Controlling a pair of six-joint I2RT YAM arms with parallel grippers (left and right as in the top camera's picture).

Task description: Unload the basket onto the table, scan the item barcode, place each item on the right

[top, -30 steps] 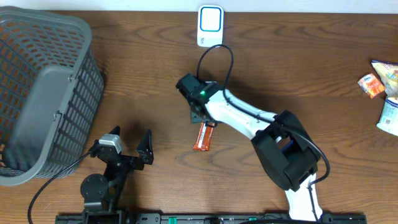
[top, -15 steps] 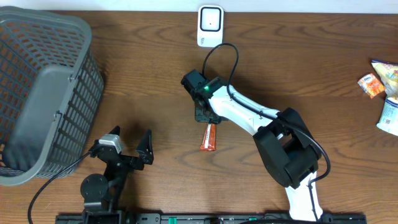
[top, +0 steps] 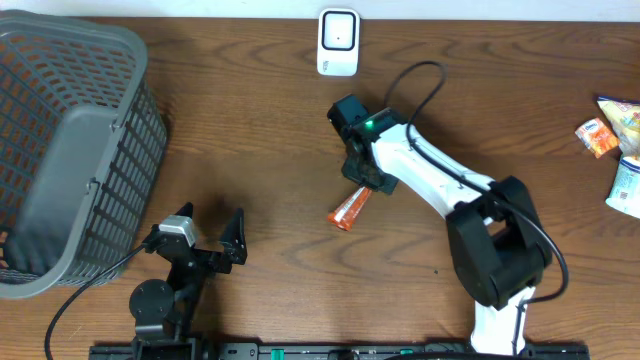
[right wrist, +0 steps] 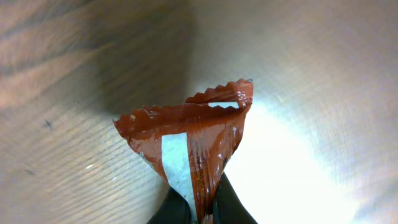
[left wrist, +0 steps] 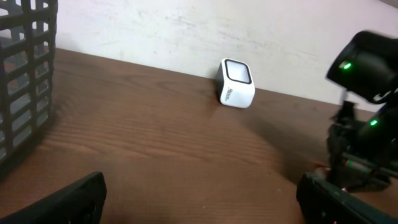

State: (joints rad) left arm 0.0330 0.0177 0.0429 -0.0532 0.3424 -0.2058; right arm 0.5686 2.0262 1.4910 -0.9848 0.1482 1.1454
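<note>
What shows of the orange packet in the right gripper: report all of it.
The orange packet is a glossy foil wrapper, crumpled, with a zigzag crimped far end and a pale strip along its length. The right gripper is shut on one end. It angles out over the wooden table, short of the white scanner. Whether it touches the table is unclear. No barcode shows.

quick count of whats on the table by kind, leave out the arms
grey basket: 1
white scanner: 1
packaged items: 4 (orange wrapper in the right gripper; small orange packet, yellow bag and white and blue pack at the right edge, partly cut off)
total: 6
</note>
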